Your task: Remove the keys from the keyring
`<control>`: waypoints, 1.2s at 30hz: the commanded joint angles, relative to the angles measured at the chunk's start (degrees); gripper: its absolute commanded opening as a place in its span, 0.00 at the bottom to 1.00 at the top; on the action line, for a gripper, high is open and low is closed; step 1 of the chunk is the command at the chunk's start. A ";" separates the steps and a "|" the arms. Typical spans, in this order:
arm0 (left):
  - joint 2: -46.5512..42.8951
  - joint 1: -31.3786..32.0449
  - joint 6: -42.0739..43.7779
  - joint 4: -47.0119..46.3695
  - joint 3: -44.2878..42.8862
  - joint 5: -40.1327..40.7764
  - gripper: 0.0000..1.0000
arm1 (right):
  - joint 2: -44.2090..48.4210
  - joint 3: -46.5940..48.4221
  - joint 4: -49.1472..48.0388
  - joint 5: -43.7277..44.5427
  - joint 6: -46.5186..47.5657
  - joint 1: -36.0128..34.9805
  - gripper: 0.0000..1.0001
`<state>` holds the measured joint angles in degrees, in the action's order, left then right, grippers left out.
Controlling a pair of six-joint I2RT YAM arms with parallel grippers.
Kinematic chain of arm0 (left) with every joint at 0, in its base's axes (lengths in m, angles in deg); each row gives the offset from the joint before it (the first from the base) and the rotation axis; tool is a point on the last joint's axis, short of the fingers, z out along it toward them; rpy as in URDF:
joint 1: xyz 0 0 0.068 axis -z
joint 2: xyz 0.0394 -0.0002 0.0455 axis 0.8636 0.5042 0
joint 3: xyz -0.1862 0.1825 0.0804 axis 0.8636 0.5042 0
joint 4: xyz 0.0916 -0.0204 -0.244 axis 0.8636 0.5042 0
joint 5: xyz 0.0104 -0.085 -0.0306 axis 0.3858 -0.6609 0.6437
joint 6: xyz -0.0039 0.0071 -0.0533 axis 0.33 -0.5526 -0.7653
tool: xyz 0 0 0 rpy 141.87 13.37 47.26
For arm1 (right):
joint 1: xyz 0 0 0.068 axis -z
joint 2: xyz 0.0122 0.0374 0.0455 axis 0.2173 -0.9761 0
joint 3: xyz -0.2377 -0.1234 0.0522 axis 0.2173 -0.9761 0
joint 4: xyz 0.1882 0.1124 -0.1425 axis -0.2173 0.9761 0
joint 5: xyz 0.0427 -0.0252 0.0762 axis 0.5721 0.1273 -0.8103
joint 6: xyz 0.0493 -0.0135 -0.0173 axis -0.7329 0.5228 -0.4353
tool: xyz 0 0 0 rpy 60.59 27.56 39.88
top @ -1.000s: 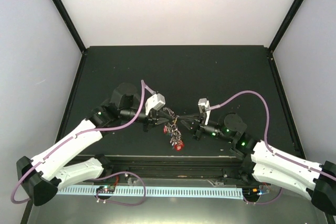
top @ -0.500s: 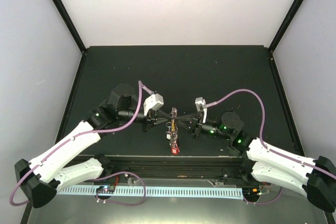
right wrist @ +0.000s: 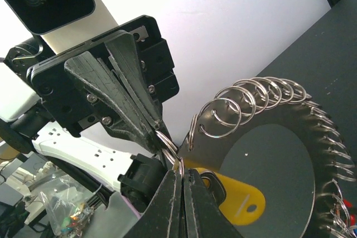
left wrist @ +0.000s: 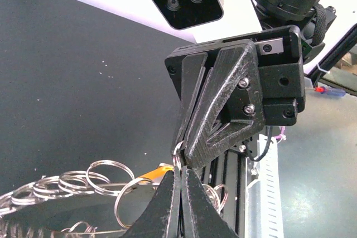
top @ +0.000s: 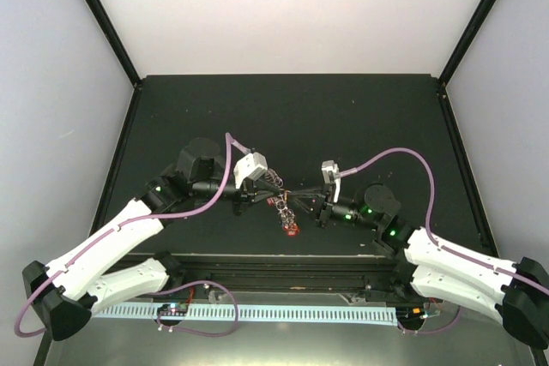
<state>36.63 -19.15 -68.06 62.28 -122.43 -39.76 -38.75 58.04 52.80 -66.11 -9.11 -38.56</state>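
Near the centre of the top view, a little toward the lower edge, the left claw (top: 273, 190) and the right claw (top: 298, 195) meet tip to tip above the dark desk (top: 360, 117). Both arms reach inward from the bottom corners of the frame.

Left claw: fingers pressed fully together. The left wrist view shows a thin wire loop pinched at their tips.

Right claw: likewise fully closed. In its own wrist view the finger points come together on the same wire, directly against the tips of the opposing claw.

The item gripped by both is the keyring (right wrist: 169, 146), a fine silvery wire held in the air between the two sets of tips, off the desk surface.

The keys (top: 287, 214) hang in a bunch just below the meeting point in the top view, with a red head (top: 292, 230) lowest in the bunch. They are too small in that view to count. Whether the lowest key touches the desk cannot be told.

A chain of linked rings (top: 270, 180) curls away from the grip toward the upper left, close to the left wrist camera housing. In the right wrist view these rings overlap one another in a curved row toward the upper right.

A yellow plastic key head (right wrist: 231, 193) lies just beside the right claw's fingers, lower centre of that view.
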 commanded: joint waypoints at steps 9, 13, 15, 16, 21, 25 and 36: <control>-0.44 0.03 -0.79 -2.00 -1.20 5.55 0.02 | 4.70 -1.77 -0.24 2.76 1.69 0.48 0.01; 0.12 0.03 -0.98 -1.71 -1.33 6.23 0.02 | 5.38 -1.61 -0.29 2.81 2.33 0.41 0.01; 0.51 0.03 -0.98 -1.54 -1.34 6.40 0.01 | 5.58 -1.46 -0.37 2.72 2.52 0.46 0.01; 0.62 0.04 -0.98 -1.53 -1.34 6.43 0.01 | 5.64 -1.38 -0.41 2.65 2.62 0.41 0.01; 1.27 0.08 -0.89 -1.27 -1.34 7.11 0.02 | 6.25 -1.16 -0.66 2.63 3.21 0.47 0.01; 1.76 0.03 -0.84 -1.22 -1.34 7.02 0.02 | 6.38 -0.99 -0.86 2.63 3.56 0.40 0.01; 3.20 0.17 -0.62 -0.54 -1.52 7.03 0.02 | 5.36 0.47 -0.48 1.95 4.82 0.44 0.01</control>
<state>39.42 -18.23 -68.63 61.02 -122.45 -36.95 -34.51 56.93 56.02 -63.57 -5.64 -38.39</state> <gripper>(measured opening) 0.017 0.013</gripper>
